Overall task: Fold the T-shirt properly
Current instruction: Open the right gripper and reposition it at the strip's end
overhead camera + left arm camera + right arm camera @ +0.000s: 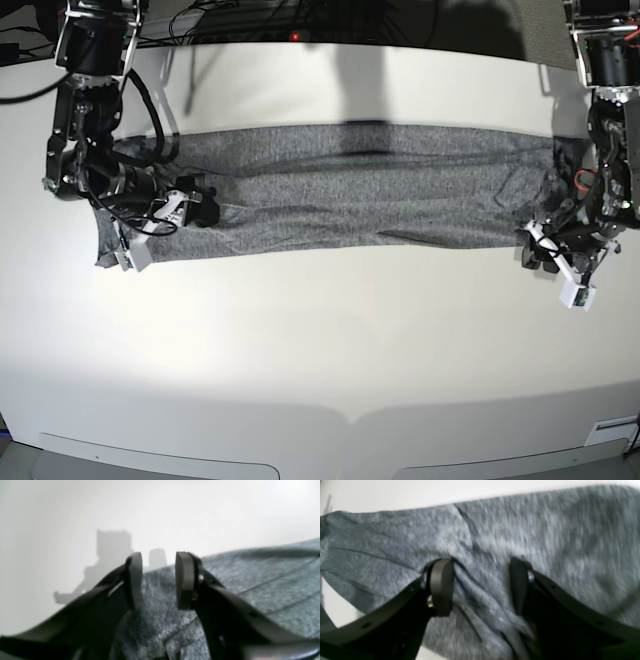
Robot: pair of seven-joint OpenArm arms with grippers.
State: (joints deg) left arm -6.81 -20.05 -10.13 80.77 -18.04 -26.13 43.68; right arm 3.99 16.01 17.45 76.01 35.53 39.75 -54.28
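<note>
Parted around bunched cloth, the right hand (480,585) straddles one end of the T-shirt (350,195), a long band across the surface (320,340); the left hand (158,580), half open and gripping nothing, hovers over its opposite end.

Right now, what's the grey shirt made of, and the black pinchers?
The T-shirt looks like soft knit fabric: speckled grey, matte, with wrinkles and folds. The left gripper looks like hard black plastic, slightly shiny, and its fingertips carry dull dark pads, maybe rubber.
</note>
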